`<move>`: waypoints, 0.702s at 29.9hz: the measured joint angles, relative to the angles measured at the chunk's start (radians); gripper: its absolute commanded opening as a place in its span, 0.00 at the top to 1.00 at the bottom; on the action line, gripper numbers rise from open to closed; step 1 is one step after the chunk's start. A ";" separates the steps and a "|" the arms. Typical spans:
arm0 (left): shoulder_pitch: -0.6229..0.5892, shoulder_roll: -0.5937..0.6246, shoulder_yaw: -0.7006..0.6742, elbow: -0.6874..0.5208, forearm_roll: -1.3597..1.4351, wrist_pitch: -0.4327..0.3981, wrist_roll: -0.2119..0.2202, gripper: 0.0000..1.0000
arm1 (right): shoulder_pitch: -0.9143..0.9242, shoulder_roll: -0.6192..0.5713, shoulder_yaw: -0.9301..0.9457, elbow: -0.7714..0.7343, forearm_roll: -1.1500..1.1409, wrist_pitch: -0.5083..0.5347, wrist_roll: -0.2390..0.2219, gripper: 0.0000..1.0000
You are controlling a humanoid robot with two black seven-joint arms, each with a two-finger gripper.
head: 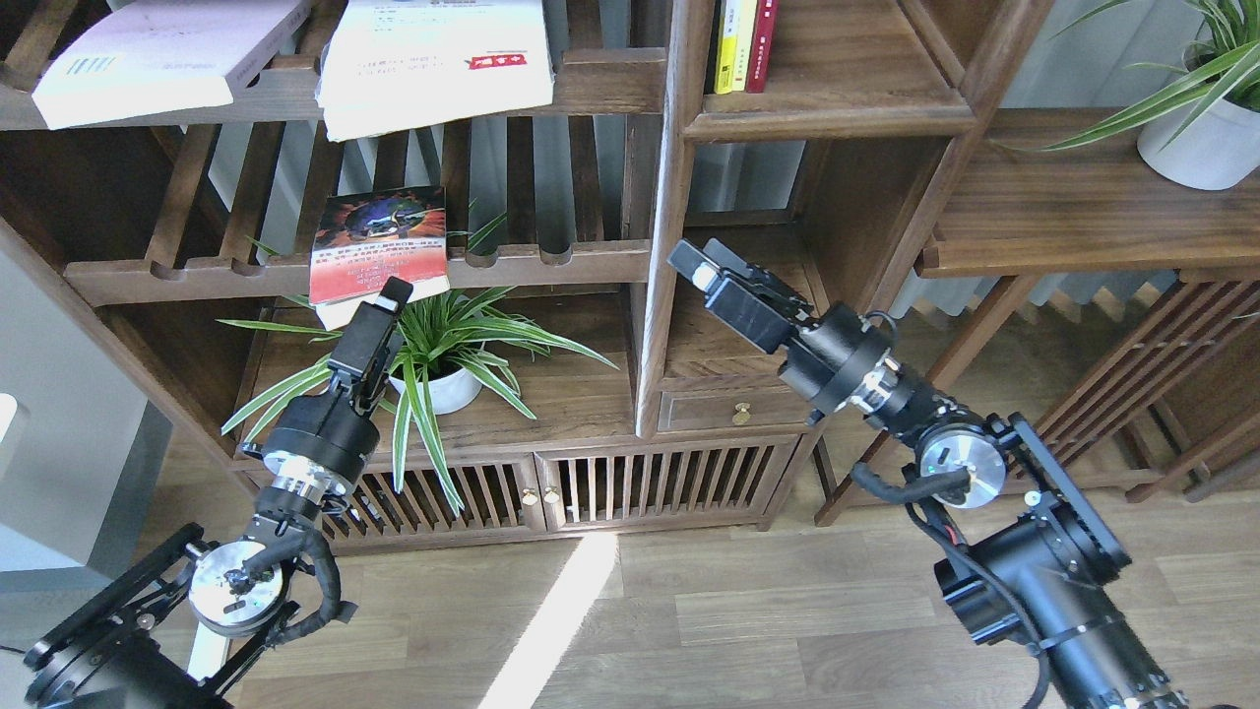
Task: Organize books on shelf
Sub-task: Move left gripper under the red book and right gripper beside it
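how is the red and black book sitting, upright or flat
Flat, cover up: the red-black book lies on the slatted rack, its near edge overhanging the front rail.

— What sort of place is this?

— A living room or study in a home, by the look of it. A dark wooden shelving unit (679, 197) fills the upper half of the frame, with books (743, 44) standing at top centre.

— Anything else homely?

— Potted plants: one at centre left (433, 354), another in a white pot (1196, 138) at upper right (both spidery green). A small drawer with a brass knob (740, 412) sits mid-frame, above a wood-plank floor (748, 611).
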 measured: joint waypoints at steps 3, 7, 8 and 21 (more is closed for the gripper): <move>0.000 -0.039 -0.033 0.051 -0.007 -0.002 0.000 0.01 | 0.028 0.043 -0.009 0.000 0.000 0.000 0.000 0.00; 0.000 -0.098 -0.080 0.117 -0.010 -0.002 0.004 0.01 | 0.073 0.067 -0.031 0.001 0.000 0.000 0.000 0.00; -0.003 -0.110 -0.087 0.136 -0.010 -0.002 0.004 0.01 | 0.084 0.069 -0.039 0.001 -0.001 -0.005 -0.001 0.00; -0.127 -0.199 -0.158 0.316 -0.013 -0.013 0.008 0.01 | 0.087 0.071 -0.112 0.000 -0.001 -0.027 -0.002 0.00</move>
